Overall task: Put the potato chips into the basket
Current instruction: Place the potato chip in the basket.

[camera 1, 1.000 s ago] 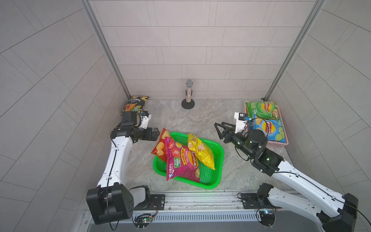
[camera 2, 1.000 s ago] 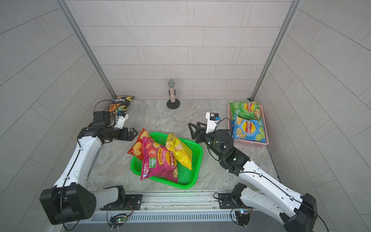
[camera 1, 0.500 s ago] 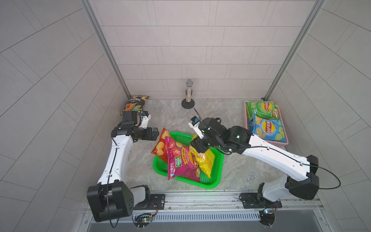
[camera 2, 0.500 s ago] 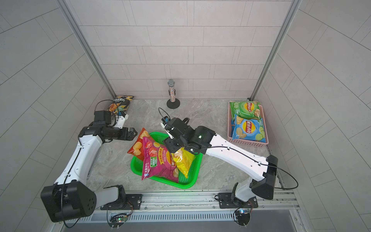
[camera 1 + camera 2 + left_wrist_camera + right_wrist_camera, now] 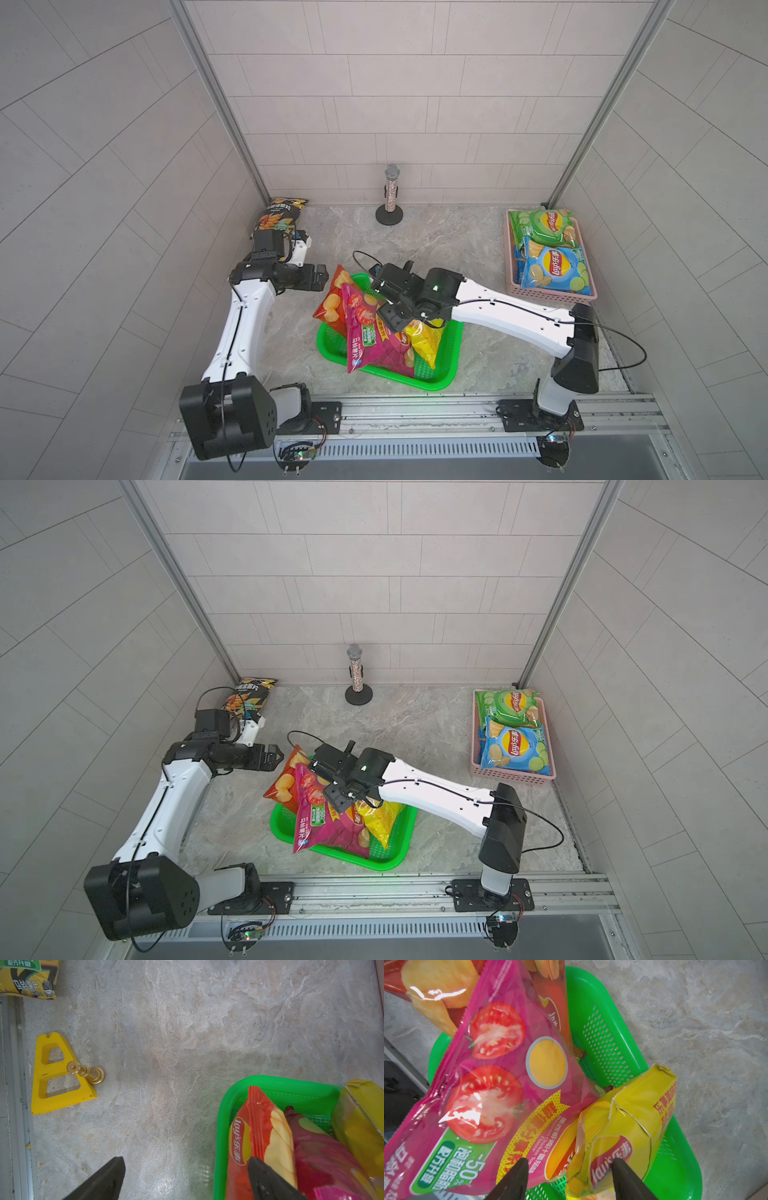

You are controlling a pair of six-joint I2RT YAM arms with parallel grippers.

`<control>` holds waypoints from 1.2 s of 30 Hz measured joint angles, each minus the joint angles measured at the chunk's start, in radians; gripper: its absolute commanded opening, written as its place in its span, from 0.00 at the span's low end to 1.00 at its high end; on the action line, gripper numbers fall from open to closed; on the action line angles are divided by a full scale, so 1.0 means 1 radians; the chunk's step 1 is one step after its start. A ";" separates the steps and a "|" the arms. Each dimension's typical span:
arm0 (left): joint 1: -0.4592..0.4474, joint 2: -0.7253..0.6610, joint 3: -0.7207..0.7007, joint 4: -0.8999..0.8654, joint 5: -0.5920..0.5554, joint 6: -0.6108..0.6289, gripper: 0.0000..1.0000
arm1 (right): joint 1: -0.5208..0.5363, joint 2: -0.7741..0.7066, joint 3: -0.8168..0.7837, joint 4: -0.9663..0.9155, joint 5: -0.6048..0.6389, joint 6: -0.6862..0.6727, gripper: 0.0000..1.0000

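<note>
A green basket [image 5: 440, 382] [image 5: 386, 864] in mid-table holds three bags of potato chips: red-orange [image 5: 332, 303] [image 5: 239, 1147], magenta [image 5: 370, 345] [image 5: 488, 1084] and yellow [image 5: 424, 338] [image 5: 633, 1115]. My right gripper [image 5: 392, 320] [image 5: 570, 1165] hangs open just above them, its fingers straddling the yellow bag's near end and the magenta bag's corner. My left gripper [image 5: 322, 277] [image 5: 187, 1165] is open beside the basket's left rim, one finger over the red-orange bag. A black bag [image 5: 280, 214] [image 5: 27, 978] lies at the back left corner.
A pink basket [image 5: 552, 295] at the right wall holds a green bag [image 5: 540, 226] and a blue bag [image 5: 552, 266]. A microphone on a round stand [image 5: 390, 195] is at the back. A yellow triangular piece [image 5: 60, 1076] and a brass knob [image 5: 87, 1072] lie left of the green basket.
My right arm has swung from the right side of the table to over the green basket and come lower over the bags. The left arm has stayed put.
</note>
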 measured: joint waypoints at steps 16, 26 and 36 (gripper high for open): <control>0.000 0.000 0.000 0.000 0.000 0.000 1.00 | 0.011 0.014 0.030 -0.131 0.208 0.021 0.00; 0.000 0.000 0.000 0.000 0.005 0.000 1.00 | -0.041 -0.417 -0.272 0.086 0.180 -0.018 0.00; 0.000 0.000 0.000 0.000 0.021 0.000 1.00 | -0.399 -0.711 -0.721 0.616 -0.369 -0.034 0.00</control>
